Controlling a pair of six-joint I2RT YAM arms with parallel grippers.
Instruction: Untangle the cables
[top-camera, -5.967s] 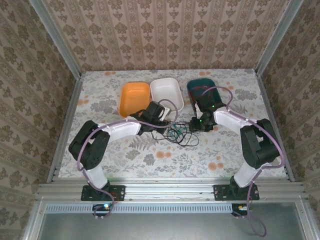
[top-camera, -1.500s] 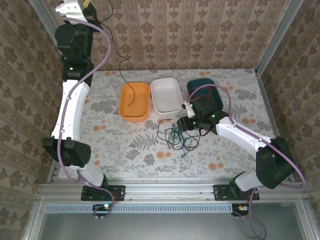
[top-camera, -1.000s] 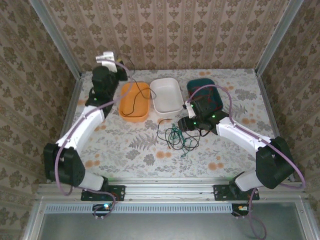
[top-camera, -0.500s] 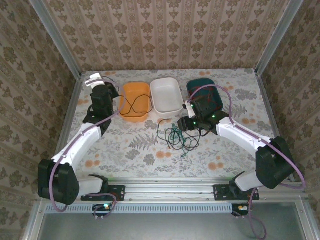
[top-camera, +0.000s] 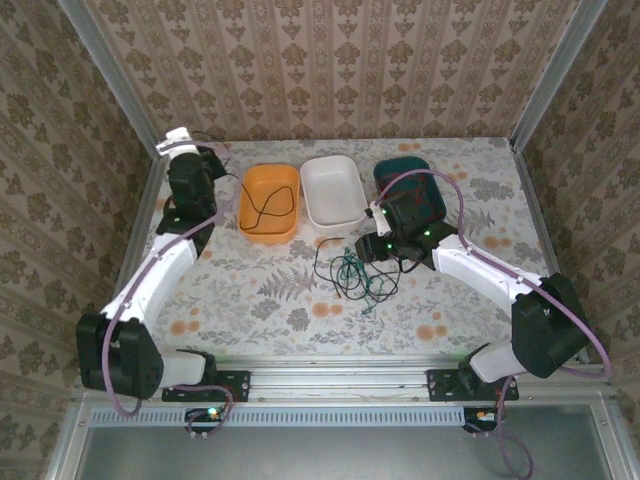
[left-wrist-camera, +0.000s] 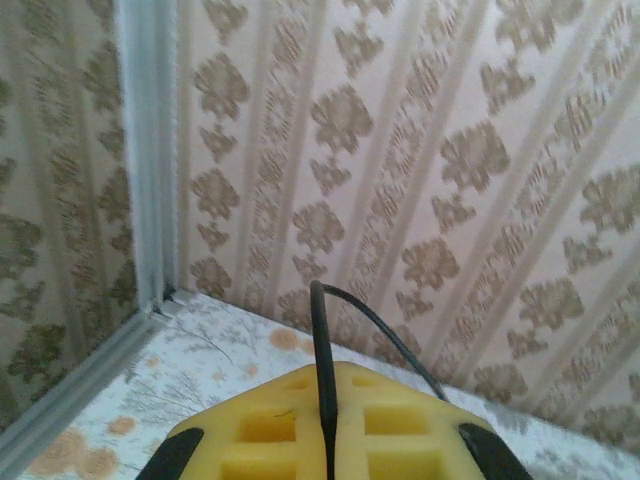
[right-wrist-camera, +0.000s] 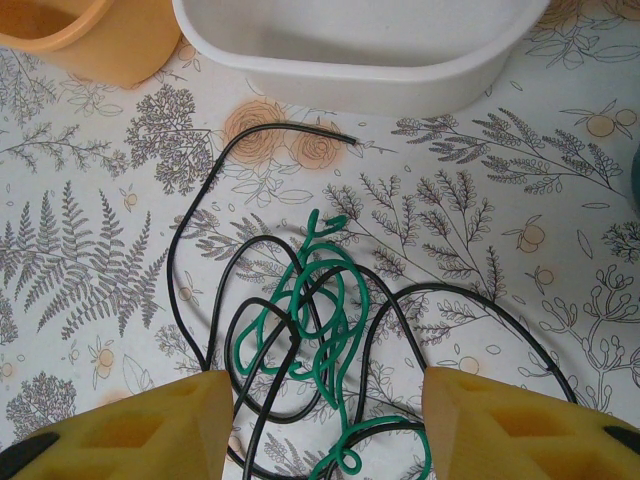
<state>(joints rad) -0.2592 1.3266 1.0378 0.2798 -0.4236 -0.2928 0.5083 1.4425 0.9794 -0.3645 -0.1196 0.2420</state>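
Left claw (top-camera: 208, 160): upper left of the overhead frame, by the back corner. It is clamped tight on a black cable (left-wrist-camera: 321, 340), which rises from between its yellow fingers (left-wrist-camera: 360, 385).
Held cable's run: from the claw it droops to the right into the orange tub (top-camera: 246, 195), where part of it lies inside.
Right claw (right-wrist-camera: 322, 392): jaws about half spread with nothing gripped, at the centre of the overhead frame, low over the table (top-camera: 250, 290).
Tangle (top-camera: 355, 275): a green cable (right-wrist-camera: 325, 300) is threaded through black loops (right-wrist-camera: 195, 290). It lies between and just ahead of the right claw's tips, near the white tub (right-wrist-camera: 350, 60).
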